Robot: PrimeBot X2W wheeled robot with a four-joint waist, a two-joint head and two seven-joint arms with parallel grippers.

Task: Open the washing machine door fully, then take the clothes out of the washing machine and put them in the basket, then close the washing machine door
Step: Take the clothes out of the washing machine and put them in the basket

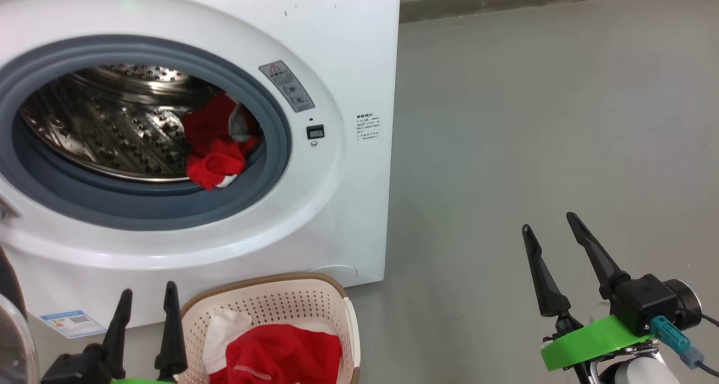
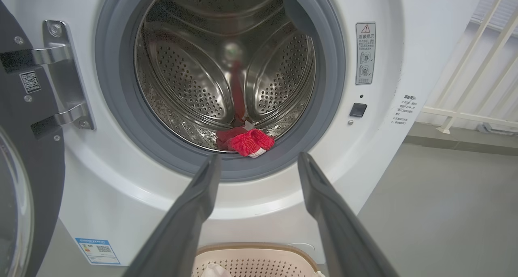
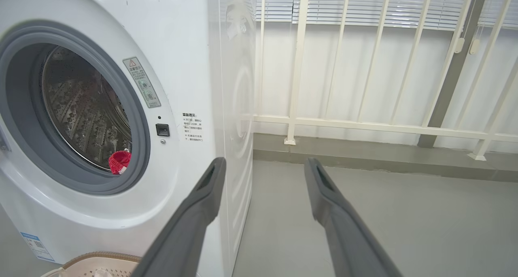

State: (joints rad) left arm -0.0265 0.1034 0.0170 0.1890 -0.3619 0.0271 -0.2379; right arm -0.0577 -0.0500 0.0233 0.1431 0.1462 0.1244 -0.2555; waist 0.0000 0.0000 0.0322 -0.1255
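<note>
The red garment (image 1: 216,148) left in the drum (image 1: 112,120) lies at the front right, its bunched end resting on the grey gasket (image 1: 140,207). Other clothes (image 1: 281,353) are in the basket (image 1: 253,286) below the opening. The door (image 2: 24,147) stands swung open at the left. Your left gripper (image 1: 148,289) hovers low before the washing machine (image 1: 348,36), fingers apart and empty. The right gripper (image 1: 549,222), also spread and empty, is well apart at the side. Reach with the left one (it points almost straight at the bunched end). Pass over the gasket lip and close on the thick part, not on a thin edge.
</note>
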